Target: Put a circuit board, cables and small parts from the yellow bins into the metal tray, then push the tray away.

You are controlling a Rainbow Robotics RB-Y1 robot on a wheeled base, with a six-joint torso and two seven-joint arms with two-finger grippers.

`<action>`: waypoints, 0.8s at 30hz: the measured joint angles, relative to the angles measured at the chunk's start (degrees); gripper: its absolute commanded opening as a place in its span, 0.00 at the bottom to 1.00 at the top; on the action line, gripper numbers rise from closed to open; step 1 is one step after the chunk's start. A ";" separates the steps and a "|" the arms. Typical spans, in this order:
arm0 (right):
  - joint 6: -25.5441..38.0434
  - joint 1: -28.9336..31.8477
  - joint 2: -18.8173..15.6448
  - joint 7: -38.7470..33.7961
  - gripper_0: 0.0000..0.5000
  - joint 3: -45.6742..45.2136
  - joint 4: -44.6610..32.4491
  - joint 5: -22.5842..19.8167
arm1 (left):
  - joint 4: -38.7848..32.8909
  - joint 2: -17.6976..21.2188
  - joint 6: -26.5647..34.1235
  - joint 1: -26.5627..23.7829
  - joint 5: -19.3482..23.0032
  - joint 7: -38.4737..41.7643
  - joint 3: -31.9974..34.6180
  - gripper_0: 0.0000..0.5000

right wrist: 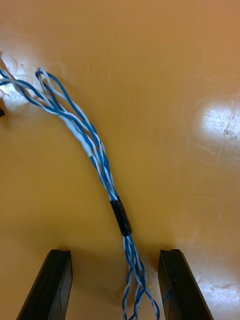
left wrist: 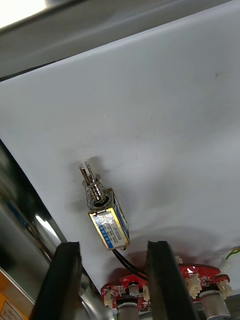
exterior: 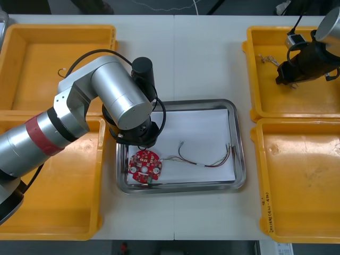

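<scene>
My left gripper [left wrist: 114, 245] hangs low over the near-left part of the metal tray [exterior: 240, 159], open. A small metal part [left wrist: 107, 225] with a spring and a black lead lies on the white liner between its fingers [left wrist: 65, 280], touching neither. The round red circuit board [exterior: 144, 165] lies just beside it, and a red and yellow cable [exterior: 204, 159] lies in the tray's middle. My right gripper [right wrist: 115, 252] is down in the back right yellow bin [exterior: 297, 109], open, with a twisted blue and white cable [right wrist: 100, 160] running between its fingers [right wrist: 175, 285] on the bin floor.
Two yellow bins [exterior: 58, 64] [exterior: 58, 180] flank the tray on the left, and a front right bin [exterior: 297, 180] sits on the right. The back right bin holds the blue and white cable. My left arm [exterior: 106, 95] reaches across the tray's left rim.
</scene>
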 measured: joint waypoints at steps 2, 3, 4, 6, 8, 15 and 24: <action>-0.37 0.23 -0.03 0.00 1.00 0.00 0.00 -1.12 | 0.00 0.00 0.00 0.00 0.00 0.00 0.00 1.00; -0.49 0.29 -0.04 0.00 1.00 0.00 0.00 -1.56 | 0.00 0.00 0.00 0.00 0.00 0.00 0.00 1.00; -0.57 0.33 -0.04 0.00 1.00 0.00 0.00 -1.85 | 0.00 0.00 0.00 0.00 0.00 0.00 0.00 1.00; -0.58 0.34 -0.04 0.01 1.00 0.00 -0.01 -1.91 | 0.00 0.00 0.00 -0.01 0.00 0.00 0.00 1.00; -0.58 0.36 -0.04 0.01 1.00 0.00 -0.01 -1.91 | 0.00 0.00 0.00 -0.04 0.01 0.00 0.00 1.00; -0.59 0.37 -0.04 0.02 0.00 0.00 -0.02 -1.91 | -0.09 -0.01 1.78 -0.12 0.16 0.00 1.12 1.00; -0.63 0.54 -0.06 0.35 0.00 0.00 -0.06 -1.84 | -1.46 -0.02 10.11 -1.63 0.39 0.00 8.59 1.00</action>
